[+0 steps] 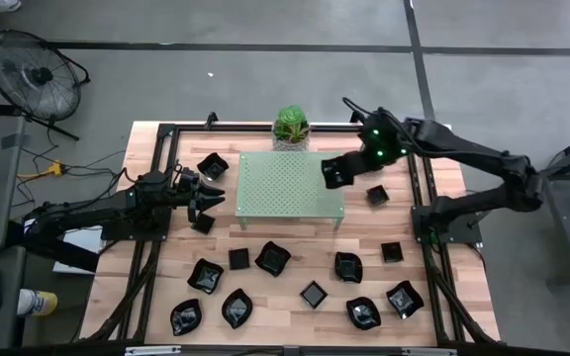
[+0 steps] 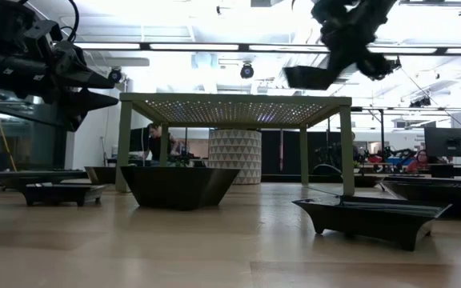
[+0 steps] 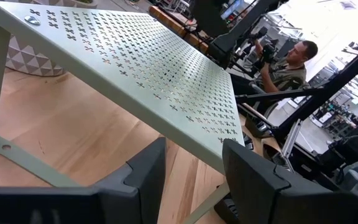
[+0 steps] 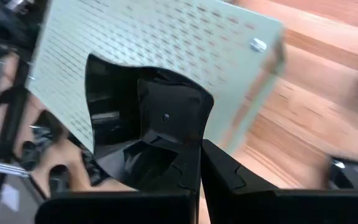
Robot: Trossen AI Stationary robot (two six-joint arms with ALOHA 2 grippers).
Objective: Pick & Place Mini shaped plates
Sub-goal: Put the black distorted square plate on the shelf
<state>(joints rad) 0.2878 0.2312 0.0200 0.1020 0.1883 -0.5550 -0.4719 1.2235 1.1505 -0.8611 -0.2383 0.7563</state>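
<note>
High view, centre of the frame: the pale green rack (image 1: 291, 184) stands on the wooden tabletop (image 1: 295, 252) with a small potted plant (image 1: 291, 126) just behind its upper edge. The right gripper (image 1: 336, 172) hangs over the rack's right edge, its fingers pressed together on the rim of a black wavy-edged plate (image 1: 338, 170). The right wrist view shows that plate (image 4: 143, 124) held above the perforated top, one corner pinched between the fingers (image 4: 185, 163). In the low view the held plate (image 2: 309, 77) is in the air at upper right, clear above the rack (image 2: 234, 106).

The left gripper (image 1: 209, 195) sits at the rack's left edge, left of centre in the high view, its fingers apart with nothing between them; the left wrist view shows the two dark fingers (image 3: 146, 167) spread in front of the rack's near leg and top (image 3: 135, 62).

The other black plates (image 1: 272, 259) lie scattered over the tabletop, most in the lower half of the high view, a few beside the rack at left and right. A person (image 3: 288, 62) sits in the room beyond, upper right of the left wrist view.
</note>
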